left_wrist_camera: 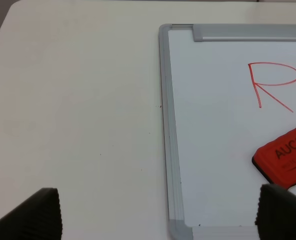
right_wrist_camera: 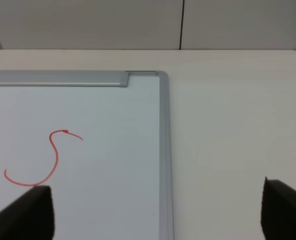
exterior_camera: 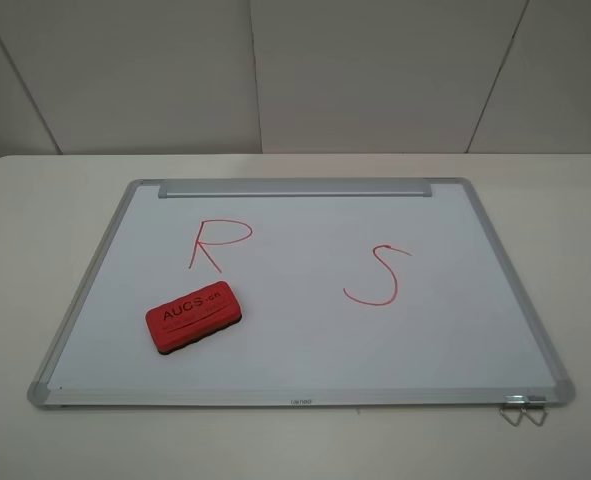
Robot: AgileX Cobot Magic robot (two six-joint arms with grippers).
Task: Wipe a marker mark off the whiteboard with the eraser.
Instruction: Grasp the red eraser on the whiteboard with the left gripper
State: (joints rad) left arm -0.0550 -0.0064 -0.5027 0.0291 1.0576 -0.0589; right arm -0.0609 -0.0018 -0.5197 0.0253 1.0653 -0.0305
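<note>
Seen from high up, the eraser (exterior_camera: pixel 194 317) is lying on the whiteboard (exterior_camera: pixel 455 340), just nearer than the marker mark (exterior_camera: pixel 215 245) R, not touching it. In the left wrist view the left gripper (left_wrist_camera: pixel 160 215) is hanging wide apart and empty; in the right wrist view the right gripper (right_wrist_camera: pixel 155 212) is doing likewise.

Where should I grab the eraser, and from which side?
I'd take the eraser across its two long sides, coming straight down from above: it lies flat, felt down, on the whiteboard, skewed, so turn the left hand to match.
</note>
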